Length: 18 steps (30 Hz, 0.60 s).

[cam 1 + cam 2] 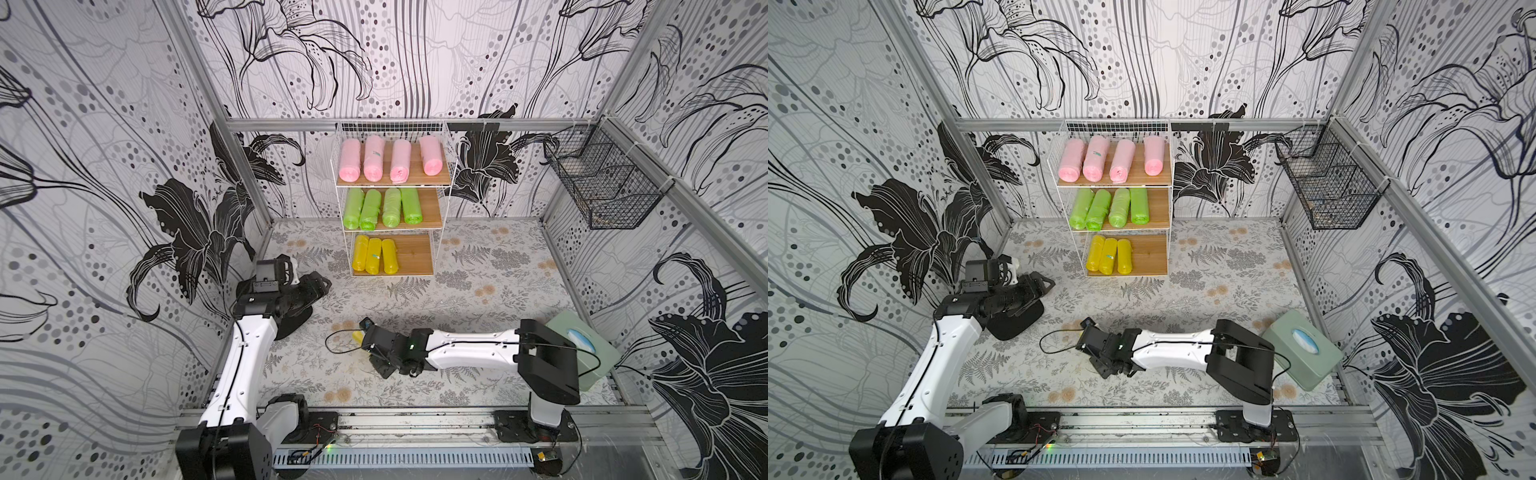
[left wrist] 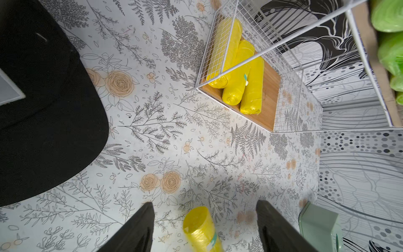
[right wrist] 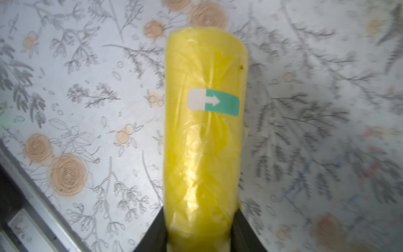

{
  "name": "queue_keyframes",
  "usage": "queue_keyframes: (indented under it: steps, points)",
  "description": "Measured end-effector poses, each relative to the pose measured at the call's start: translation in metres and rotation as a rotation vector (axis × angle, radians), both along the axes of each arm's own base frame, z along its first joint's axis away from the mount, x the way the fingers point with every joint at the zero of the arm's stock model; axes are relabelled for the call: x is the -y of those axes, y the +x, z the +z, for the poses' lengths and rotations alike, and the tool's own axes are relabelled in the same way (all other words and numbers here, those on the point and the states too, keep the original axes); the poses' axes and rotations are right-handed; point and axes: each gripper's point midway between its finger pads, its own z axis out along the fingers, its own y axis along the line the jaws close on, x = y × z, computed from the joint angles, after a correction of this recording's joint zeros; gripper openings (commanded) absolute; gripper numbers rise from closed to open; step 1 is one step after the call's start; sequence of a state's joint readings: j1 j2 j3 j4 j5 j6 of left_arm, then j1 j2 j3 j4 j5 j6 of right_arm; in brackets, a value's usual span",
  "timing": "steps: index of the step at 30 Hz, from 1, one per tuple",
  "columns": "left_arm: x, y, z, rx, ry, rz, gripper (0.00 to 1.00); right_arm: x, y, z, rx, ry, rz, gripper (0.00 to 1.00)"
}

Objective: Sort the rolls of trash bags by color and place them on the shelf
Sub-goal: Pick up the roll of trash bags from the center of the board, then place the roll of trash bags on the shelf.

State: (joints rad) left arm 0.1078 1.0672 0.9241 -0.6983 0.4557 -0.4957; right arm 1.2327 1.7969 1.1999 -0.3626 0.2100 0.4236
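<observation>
Tabletop [image 1: 498, 291] open — shelf [image 1: 415, 254] at rear.

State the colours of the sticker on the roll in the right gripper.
White and teal with a white arrow: sticker on the roll, clearest in right wrist view.

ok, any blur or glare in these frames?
Right wrist view: tablecloth smeared, yellow roll sharper, with a glare streak. Left wrist view: crisp, except that roll, slightly soft. Both top views: sharp, evenly lit, wide-angle distortion toward the edges.
</observation>
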Motion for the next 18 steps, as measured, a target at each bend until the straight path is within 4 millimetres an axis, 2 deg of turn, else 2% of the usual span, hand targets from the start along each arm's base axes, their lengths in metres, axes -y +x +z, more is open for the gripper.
queue_keyframes:
  steps: [9,12,18]
  points:
    - [0.013,0.009,0.009,0.123,-0.139,0.043,0.75,0.055,0.074,0.048,0.099,0.062,-0.212,0.39]
    - [0.021,0.013,0.015,0.161,-0.161,0.033,0.75,0.072,0.094,0.054,0.123,0.057,-0.266,0.39]
    - [0.055,0.016,0.016,0.205,-0.189,-0.041,0.74,0.099,0.129,0.06,0.157,0.034,-0.359,0.38]
